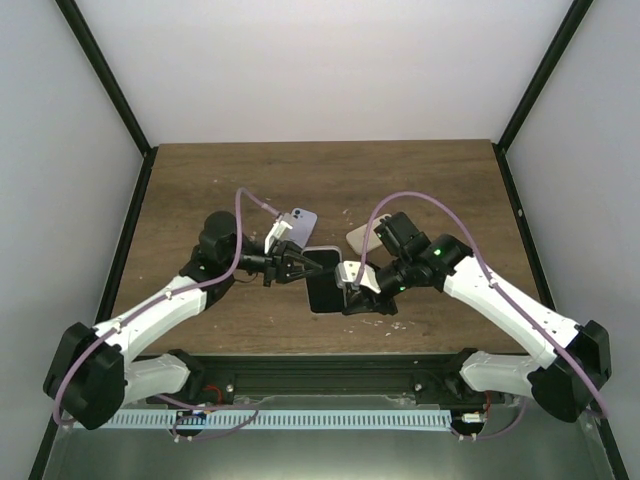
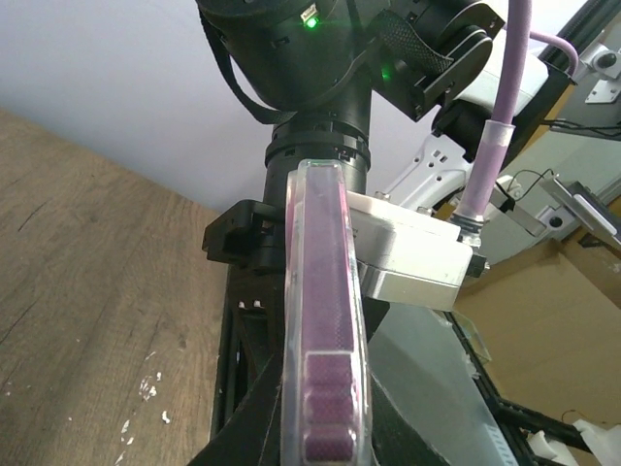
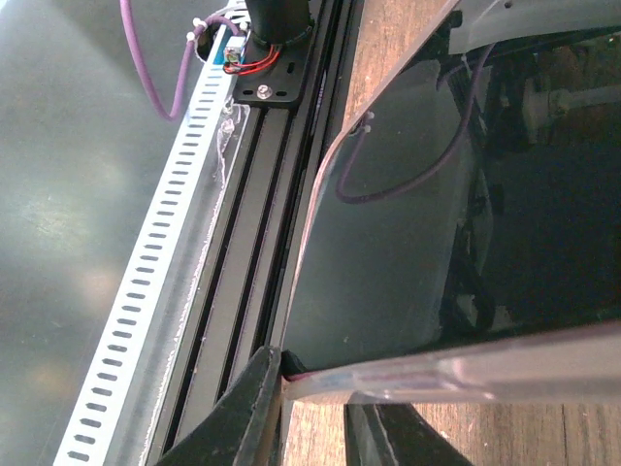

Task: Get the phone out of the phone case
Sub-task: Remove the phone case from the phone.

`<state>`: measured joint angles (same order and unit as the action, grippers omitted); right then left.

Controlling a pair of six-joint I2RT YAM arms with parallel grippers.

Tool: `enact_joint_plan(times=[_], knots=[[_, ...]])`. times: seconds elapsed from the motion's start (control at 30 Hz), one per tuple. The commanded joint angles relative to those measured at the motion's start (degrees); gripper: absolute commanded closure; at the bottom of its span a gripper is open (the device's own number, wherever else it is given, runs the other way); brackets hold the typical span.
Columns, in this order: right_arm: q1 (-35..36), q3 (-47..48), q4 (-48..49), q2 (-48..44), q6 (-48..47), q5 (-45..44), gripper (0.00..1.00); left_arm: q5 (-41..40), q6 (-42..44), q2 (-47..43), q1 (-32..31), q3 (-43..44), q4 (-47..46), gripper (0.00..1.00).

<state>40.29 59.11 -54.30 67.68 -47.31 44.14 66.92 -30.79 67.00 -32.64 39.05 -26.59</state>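
Note:
A purple phone with a dark screen (image 1: 325,287), inside a clear case, is held off the wooden table between both arms. My left gripper (image 1: 296,262) is shut on its left edge. In the left wrist view the cased phone (image 2: 325,320) stands edge-on, purple side buttons showing, and the gripper (image 2: 325,442) has a dark finger on each side of it. My right gripper (image 1: 352,291) is shut on the near right part. In the right wrist view its fingers (image 3: 254,413) clamp the clear case's corner (image 3: 335,381) below the screen (image 3: 408,252).
A lilac phone-like slab (image 1: 302,217) and a pale one (image 1: 361,237) lie on the table (image 1: 450,190) behind the grippers. The black rail (image 1: 330,372) and slotted cable tray (image 3: 146,291) run along the near edge. Black frame posts stand at the back corners.

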Motion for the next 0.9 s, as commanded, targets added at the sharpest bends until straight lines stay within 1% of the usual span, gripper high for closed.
enact_joint_plan(times=[0.0,0.2,0.37,0.47,0.53,0.67,0.87], knots=[[0.4,0.2,5.3,0.9,-3.6,-6.9,0.88,4.5,-8.0,-0.1,-0.4,-0.3,-7.7,1.00],[0.3,-2.1,6.9,-0.1,-3.1,-9.1,0.87,6.5,-13.0,1.6,-0.4,-1.2,-13.9,1.00],[0.0,-3.1,6.9,-1.6,-4.3,-9.2,0.87,7.3,-13.4,2.4,-0.5,-1.3,-14.0,1.00],[0.0,-3.4,5.7,-1.8,-6.7,-9.3,0.85,7.8,-14.1,3.1,-0.4,-1.1,-14.4,1.00],[0.0,-3.8,5.6,-1.7,-7.7,-10.9,0.82,8.0,-14.6,3.5,-0.4,-1.1,-14.9,1.00],[0.0,-4.2,6.4,-1.6,-8.4,-12.6,0.78,8.0,-15.2,3.7,-0.4,-1.2,-15.3,1.00],[0.0,-2.7,7.9,-1.4,-7.9,-12.7,0.77,8.3,-16.1,4.3,-0.5,-1.5,-15.8,1.00]])
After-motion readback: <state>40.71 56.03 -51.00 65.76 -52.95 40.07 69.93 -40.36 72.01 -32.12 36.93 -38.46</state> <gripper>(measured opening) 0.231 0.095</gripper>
